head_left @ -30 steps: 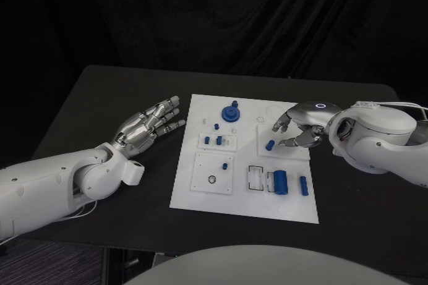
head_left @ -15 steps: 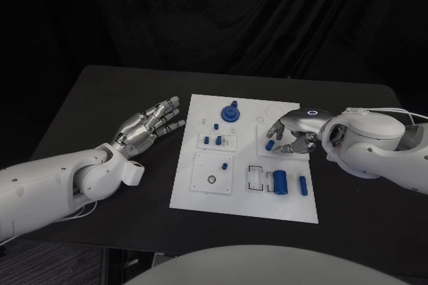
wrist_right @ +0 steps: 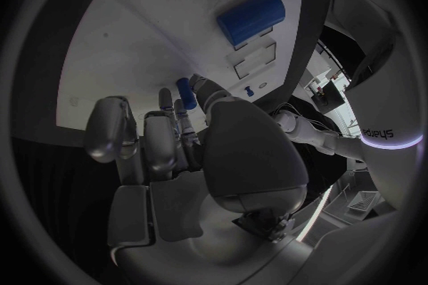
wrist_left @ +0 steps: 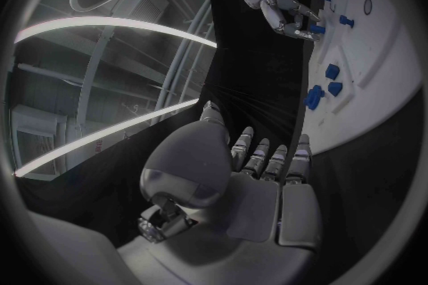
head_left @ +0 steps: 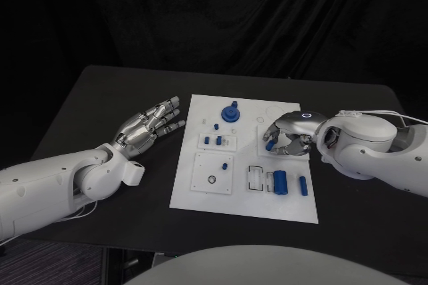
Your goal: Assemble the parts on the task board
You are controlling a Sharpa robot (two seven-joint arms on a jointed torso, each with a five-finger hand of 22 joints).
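We see a white task board [head_left: 245,192] lying in the middle of a black tabletop [head_left: 98,106], and we place everything else from that board. Our right hand [head_left: 287,136] hangs over the board's right-hand side, its fingers curled downward around a small blue peg [head_left: 270,145] that lies directly beneath the fingertips. In the right wrist view the peg [wrist_right: 185,92] sits just beyond the fingertips [wrist_right: 166,101]; we cannot tell whether they already pinch it or merely surround it. The peg's long axis seems to run roughly along the board's length, toward and away from us. This hand is far nearer the peg than the other, so we judge that the coming move belongs to it. Our left hand [head_left: 149,125] rests off the board's left edge, its fingertips close to it, fingers spread and holding nothing. Counting the blue pieces on the board: one round gear-like piece with a knob [head_left: 231,114] at the far end, two short pegs side by side [head_left: 212,140] left of centre, one tiny peg [head_left: 225,165] above them and another below, one fat cylinder [head_left: 280,181] and one slim bar [head_left: 303,185] near the board's close right corner.
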